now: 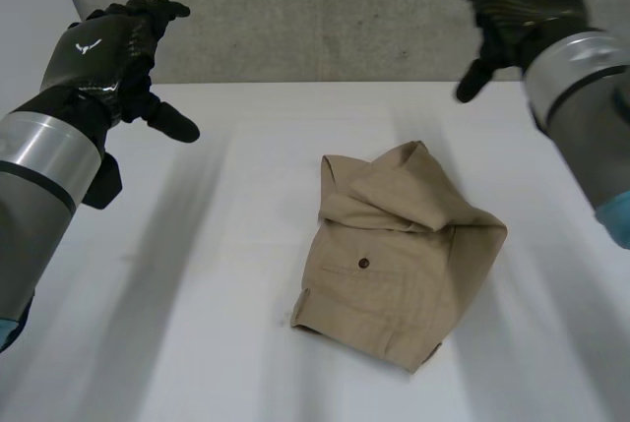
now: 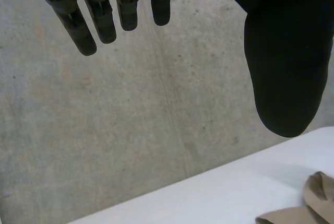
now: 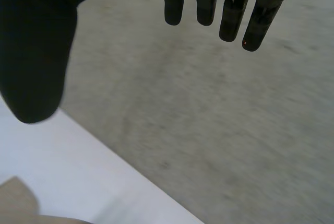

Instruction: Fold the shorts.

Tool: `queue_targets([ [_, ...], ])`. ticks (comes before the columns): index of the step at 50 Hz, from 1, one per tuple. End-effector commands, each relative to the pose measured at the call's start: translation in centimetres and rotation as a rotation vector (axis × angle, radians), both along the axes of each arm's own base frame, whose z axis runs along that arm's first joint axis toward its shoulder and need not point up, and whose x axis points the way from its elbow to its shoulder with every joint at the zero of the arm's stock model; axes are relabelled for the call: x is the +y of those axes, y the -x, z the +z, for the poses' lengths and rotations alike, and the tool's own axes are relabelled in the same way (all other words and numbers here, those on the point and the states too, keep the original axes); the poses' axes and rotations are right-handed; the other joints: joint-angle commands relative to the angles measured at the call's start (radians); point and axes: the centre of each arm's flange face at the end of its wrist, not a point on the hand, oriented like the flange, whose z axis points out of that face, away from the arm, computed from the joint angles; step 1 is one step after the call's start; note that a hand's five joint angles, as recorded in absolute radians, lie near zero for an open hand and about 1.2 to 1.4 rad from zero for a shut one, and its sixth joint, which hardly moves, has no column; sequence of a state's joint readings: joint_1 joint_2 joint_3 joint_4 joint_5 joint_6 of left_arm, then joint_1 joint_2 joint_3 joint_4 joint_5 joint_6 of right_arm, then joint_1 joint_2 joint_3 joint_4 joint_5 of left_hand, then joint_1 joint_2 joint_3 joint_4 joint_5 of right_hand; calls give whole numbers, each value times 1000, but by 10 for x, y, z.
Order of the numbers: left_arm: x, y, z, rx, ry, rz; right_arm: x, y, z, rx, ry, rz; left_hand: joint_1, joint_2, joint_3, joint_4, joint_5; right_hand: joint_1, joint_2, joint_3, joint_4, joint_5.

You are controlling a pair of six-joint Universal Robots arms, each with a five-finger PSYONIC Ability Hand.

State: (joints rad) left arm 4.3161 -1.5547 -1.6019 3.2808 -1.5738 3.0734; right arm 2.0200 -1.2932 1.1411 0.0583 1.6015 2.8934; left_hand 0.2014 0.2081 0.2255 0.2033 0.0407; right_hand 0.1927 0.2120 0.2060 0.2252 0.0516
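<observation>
White table, grey concrete wall behind it. Tan shorts lie folded mid-table, slightly right of centre, button facing up, touching neither hand. Left hand raised over the table's left side, fingers straight, empty. Right hand raised at far right, fingers straight, empty.

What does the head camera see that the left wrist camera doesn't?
Head view: the whole tan shorts lying bunched on the table, their dark button, and the right hand up in the air, open.
Left wrist view: the palm side of the left hand, its fingers straight and holding nothing.
Both: the left hand, at least a bit of the shorts, the white table and the grey wall.
</observation>
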Motion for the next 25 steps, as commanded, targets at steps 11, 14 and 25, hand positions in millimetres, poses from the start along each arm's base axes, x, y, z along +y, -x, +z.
queue_targets([
  [11,14,-5,15,-52,-114,-8,17,46,-4,-30,-56,-116,-27,-34,-51,-29,-41,-18,-37,-31,-51,-52],
  [14,15,-5,18,-47,-105,-10,13,51,-10,-36,-76,-117,-27,-34,-51,-29,-41,-18,-37,-31,-51,-52],
  [25,26,6,4,-71,-144,-71,14,50,-19,-7,-103,-76,-23,-30,-47,-25,-37,-18,-37,-31,-51,-52],
])
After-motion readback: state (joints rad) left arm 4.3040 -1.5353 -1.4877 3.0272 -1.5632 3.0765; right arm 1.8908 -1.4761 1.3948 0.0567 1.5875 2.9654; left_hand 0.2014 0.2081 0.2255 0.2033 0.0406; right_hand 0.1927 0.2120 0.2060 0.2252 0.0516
